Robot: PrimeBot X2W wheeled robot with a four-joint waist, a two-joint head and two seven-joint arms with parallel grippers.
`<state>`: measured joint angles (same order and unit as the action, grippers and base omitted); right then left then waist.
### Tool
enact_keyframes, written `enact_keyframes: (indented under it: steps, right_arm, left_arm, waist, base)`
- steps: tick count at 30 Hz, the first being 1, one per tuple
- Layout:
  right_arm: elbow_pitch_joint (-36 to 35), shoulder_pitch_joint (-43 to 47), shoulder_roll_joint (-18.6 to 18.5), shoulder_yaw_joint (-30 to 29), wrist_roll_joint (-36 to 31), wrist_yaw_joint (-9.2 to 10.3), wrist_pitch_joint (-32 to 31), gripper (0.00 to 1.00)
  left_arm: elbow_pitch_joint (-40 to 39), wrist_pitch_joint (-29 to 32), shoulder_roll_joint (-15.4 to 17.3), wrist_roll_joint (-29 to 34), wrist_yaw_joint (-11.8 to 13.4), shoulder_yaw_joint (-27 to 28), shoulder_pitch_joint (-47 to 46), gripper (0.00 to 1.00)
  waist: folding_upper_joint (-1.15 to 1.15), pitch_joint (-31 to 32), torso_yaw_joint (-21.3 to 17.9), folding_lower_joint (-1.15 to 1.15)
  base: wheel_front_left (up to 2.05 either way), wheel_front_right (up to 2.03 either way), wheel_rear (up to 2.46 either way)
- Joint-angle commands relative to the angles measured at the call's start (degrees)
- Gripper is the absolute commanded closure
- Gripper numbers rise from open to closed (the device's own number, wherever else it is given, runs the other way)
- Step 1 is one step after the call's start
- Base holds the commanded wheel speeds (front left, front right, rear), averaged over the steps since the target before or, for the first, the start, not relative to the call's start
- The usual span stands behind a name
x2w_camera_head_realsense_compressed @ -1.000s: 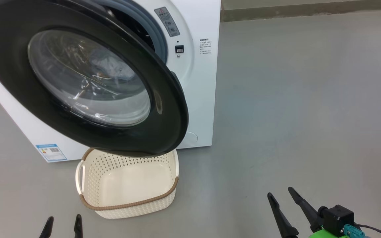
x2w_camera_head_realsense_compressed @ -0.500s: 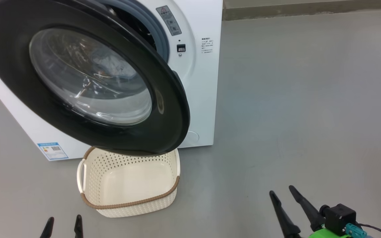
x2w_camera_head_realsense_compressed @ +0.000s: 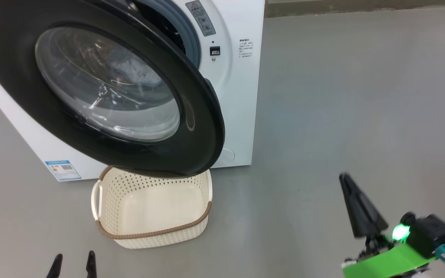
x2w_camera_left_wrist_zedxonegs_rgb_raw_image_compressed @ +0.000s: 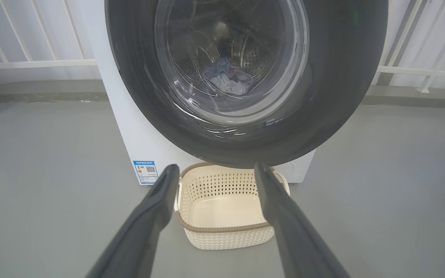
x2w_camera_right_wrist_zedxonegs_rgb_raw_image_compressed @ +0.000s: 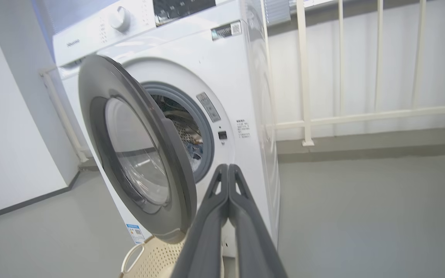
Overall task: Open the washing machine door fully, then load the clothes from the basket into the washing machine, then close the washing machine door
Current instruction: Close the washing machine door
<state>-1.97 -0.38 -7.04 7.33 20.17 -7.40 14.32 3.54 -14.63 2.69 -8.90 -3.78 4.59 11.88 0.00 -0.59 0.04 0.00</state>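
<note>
The white washing machine (x2w_camera_head_realsense_compressed: 238, 96) stands at the upper left, and the washing machine door (x2w_camera_head_realsense_compressed: 197, 127) hangs partly open, its black rim out over the basket (x2w_camera_head_realsense_compressed: 153, 241). The cream basket sits on the floor with nothing in it. The clothes (x2w_camera_left_wrist_zedxonegs_rgb_raw_image_compressed: 228, 79) lie inside the steel drum, seen through the door glass and through the gap (x2w_camera_right_wrist_zedxonegs_rgb_raw_image_compressed: 196, 148). My left gripper (x2w_camera_head_realsense_compressed: 73, 264) is open at the bottom left, well short of the basket (x2w_camera_left_wrist_zedxonegs_rgb_raw_image_compressed: 222, 228). My right gripper (x2w_camera_head_realsense_compressed: 344, 178) is shut on nothing, raised over the floor right of the washer and pointing at its front (x2w_camera_right_wrist_zedxonegs_rgb_raw_image_compressed: 228, 166).
Grey floor (x2w_camera_head_realsense_compressed: 342, 96) stretches to the right of the washer. A white railing (x2w_camera_right_wrist_zedxonegs_rgb_raw_image_compressed: 342, 116) runs along the wall behind it. A white wall (x2w_camera_right_wrist_zedxonegs_rgb_raw_image_compressed: 10, 135) stands to its left. A blue label sticker (x2w_camera_head_realsense_compressed: 63, 170) marks the washer's lower front corner.
My right gripper has shut its fingers and risen toward the washer, with a green light now lit at its wrist. The camera shifted slightly. The left gripper, door and basket stay put.
</note>
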Motion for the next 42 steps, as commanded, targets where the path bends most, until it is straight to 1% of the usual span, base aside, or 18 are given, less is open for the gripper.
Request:
enact_keyframes:
  steps: [1,3,6,10,11,14,18,22,25,29,32,36,42]
  right_arm:
    - [-3.94,-3.44,-0.32,1.72,-0.41,-0.09,0.68,1.0]
    - [-8.01,-5.25,-0.61,3.21,0.31,-0.09,0.68,1.0]
    - [-12.31,-8.27,-2.36,7.63,0.87,-0.09,0.68,1.0]
    - [-13.71,-13.0,-4.3,14.03,1.84,-0.09,0.68,1.0]
    - [-13.71,-13.0,-4.3,14.03,1.84,-0.09,0.68,1.0]
    - [-12.81,-16.97,-5.28,19.55,2.67,-0.09,0.68,1.0]
    - [-9.32,-21.13,-6.34,26.63,4.08,-0.09,0.36,1.0]
    - [-5.12,-23.26,-7.12,32.07,5.5,-0.09,-0.36,1.0]
    - [-2.29,-24.27,-7.72,34.99,6.24,-0.09,-0.59,1.0]
    - [0.75,-25.76,-8.82,37.82,6.72,-0.09,-0.58,1.0]
    - [3.01,-26.81,-9.38,38.39,6.88,-0.09,-0.55,1.0]
    - [5.5,-28.11,-9.59,37.29,6.47,-0.09,-0.33,1.0]
    - [8.53,-29.77,-9.76,32.65,5.14,-0.09,0.17,1.0]
  left_arm:
    - [-1.02,-0.37,0.19,-0.57,0.26,1.77,-1.76,0.0]
    - [-0.98,-0.37,0.19,-0.68,0.22,1.56,-2.15,0.0]
    - [-0.91,-0.37,0.19,-0.86,0.22,1.16,-2.78,0.0]
    - [-0.94,-0.37,0.19,-1.38,0.35,0.12,-4.16,0.0]
    - [-0.94,-0.37,0.19,-1.38,0.35,0.12,-4.16,0.0]
    - [-0.89,-0.37,0.19,-2.04,0.48,-1.26,-5.37,0.0]
    - [-0.64,-0.37,0.19,-2.63,0.63,-3.32,-6.82,0.0]
    - [-0.61,-0.37,0.19,-3.34,0.85,-4.64,-7.92,0.0]
    - [-0.91,-0.37,0.19,-3.9,1.16,-5.55,-8.87,0.0]
    - [-1.69,-0.37,0.19,-4.33,1.07,-6.05,-10.2,0.0]
    - [-2.12,-0.37,0.19,-4.85,1.09,-6.34,-10.99,0.0]
    - [-2.65,-0.37,0.19,-5.35,1.47,-7.35,-12.12,0.0]
    - [-3.18,-0.37,0.19,-6.07,1.95,-8.73,-14.09,0.0]
  waist:
    - [0.0,-0.25,0.19,0.0]
    - [0.0,-0.58,0.51,0.0]
    - [0.0,-1.09,1.24,0.0]
    - [0.0,-2.0,2.84,0.0]
    - [0.0,-2.0,2.84,0.0]
    - [0.0,-2.63,4.53,0.0]
    - [0.0,-3.58,7.3,0.0]
    - [0.0,-4.92,10.27,0.0]
    - [0.0,-6.37,12.38,0.0]
    - [0.0,-8.88,14.66,0.0]
    - [0.0,-11.07,15.83,0.0]
    - [0.0,-14.21,16.82,0.0]
    - [0.0,-18.25,17.19,0.0]
  base:
    - [0.0,0.0,0.0]
    - [0.0,0.0,0.0]
    - [0.0,0.0,0.0]
    - [0.0,0.0,0.0]
    - [0.0,0.0,0.0]
    - [0.0,0.0,0.0]
    - [0.0,0.0,0.0]
    - [0.0,0.0,0.0]
    - [0.0,0.0,0.0]
    - [0.0,0.0,0.0]
    - [0.0,0.0,0.0]
    - [0.0,0.0,0.0]
    - [0.0,0.0,0.0]
